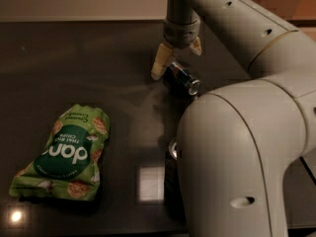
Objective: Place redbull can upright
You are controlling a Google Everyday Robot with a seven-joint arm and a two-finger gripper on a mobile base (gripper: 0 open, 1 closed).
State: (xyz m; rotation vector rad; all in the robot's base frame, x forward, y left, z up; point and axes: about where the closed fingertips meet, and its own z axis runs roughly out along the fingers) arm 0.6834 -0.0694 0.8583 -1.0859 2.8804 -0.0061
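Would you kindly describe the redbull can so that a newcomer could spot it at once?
On the dark table, look to the far side, just beneath the open gripper at the end of the white arm. There the redbull can lies on its side. It is slim and dark blue with a silver end, unlike the flat green chip bag nearer the camera.

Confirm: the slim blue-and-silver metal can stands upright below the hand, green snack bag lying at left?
No. The camera view shows the slim blue-and-silver metal can lying on its side below the open hand; the green snack bag does lie at left.
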